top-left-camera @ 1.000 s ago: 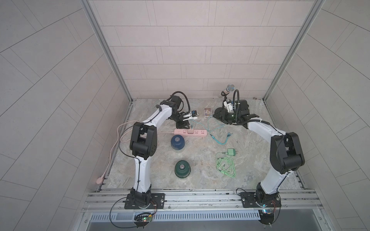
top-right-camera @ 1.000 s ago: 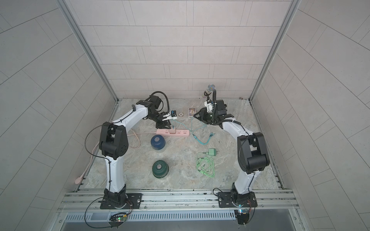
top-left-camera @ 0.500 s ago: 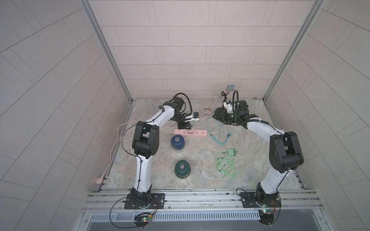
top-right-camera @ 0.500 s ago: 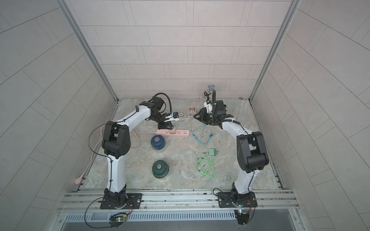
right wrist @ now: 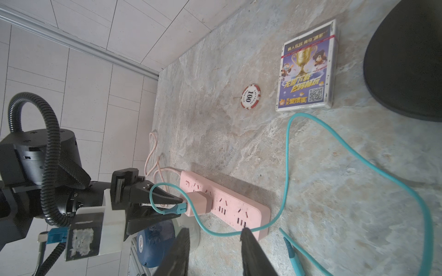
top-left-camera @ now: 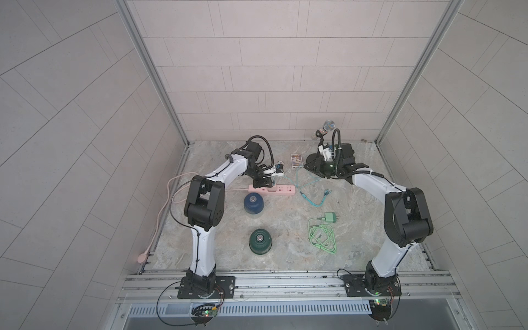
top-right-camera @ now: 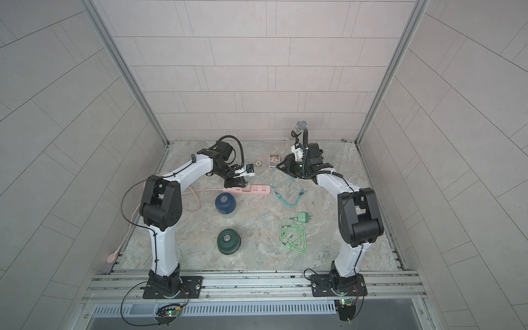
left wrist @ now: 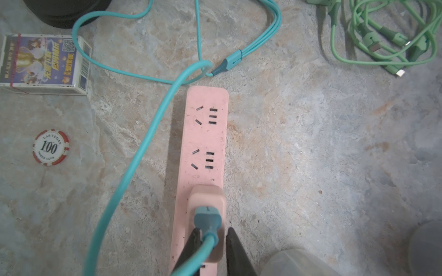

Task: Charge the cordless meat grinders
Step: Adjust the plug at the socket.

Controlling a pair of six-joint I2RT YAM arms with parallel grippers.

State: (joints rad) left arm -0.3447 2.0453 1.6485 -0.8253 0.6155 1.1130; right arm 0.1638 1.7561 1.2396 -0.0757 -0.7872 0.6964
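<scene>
The dark blue grinder (top-left-camera: 253,203) (right wrist: 153,241) stands just in front of the pink power strip (top-left-camera: 281,189) (left wrist: 205,133). The dark green grinder (top-left-camera: 260,241) stands nearer the front. My left gripper (top-left-camera: 264,183) (left wrist: 211,235) is at the strip's left end. Its jaws are around the plug of a teal cable, which is plugged into a pink adapter (left wrist: 207,198) (right wrist: 198,203) that sits in the strip. My right gripper (top-left-camera: 310,165) (right wrist: 214,235) hovers open behind the strip's right end, with nothing held.
A black-based microphone stand (top-left-camera: 328,125) rises at the back right, beside the right wrist. A card box (top-left-camera: 296,159) and a poker chip (left wrist: 50,147) lie behind the strip. A green charger (top-left-camera: 330,218) with its coiled cable (top-left-camera: 321,237) lies at the right.
My left gripper has come forward and down onto the left end of the power strip. The right arm has hardly moved.
</scene>
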